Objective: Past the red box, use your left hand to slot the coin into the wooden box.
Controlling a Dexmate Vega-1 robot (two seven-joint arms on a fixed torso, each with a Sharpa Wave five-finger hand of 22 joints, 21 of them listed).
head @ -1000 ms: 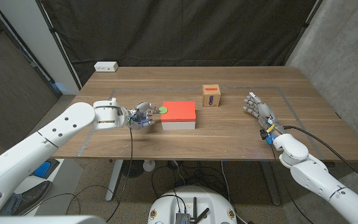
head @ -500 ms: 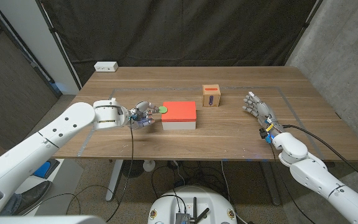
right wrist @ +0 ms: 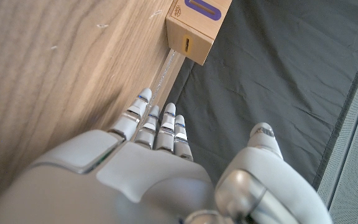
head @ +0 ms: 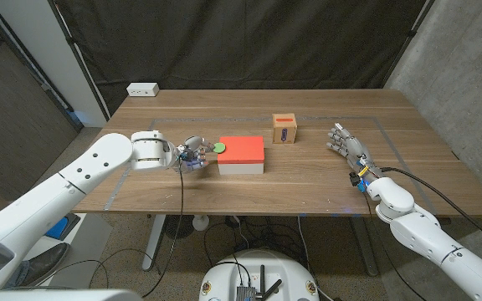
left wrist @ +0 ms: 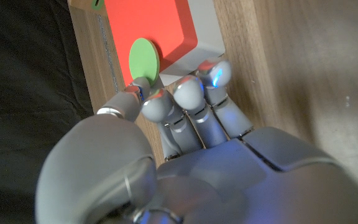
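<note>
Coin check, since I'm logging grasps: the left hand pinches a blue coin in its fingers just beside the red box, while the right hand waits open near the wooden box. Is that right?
Not quite: the coin is green, not blue, as the left wrist view shows. The rest holds: the left hand pinches it beside the red box, and the right hand waits open near the wooden box.

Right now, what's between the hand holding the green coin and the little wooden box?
The red box sits between the left hand pinching the coin and the wooden box, seen from the head view.
</note>
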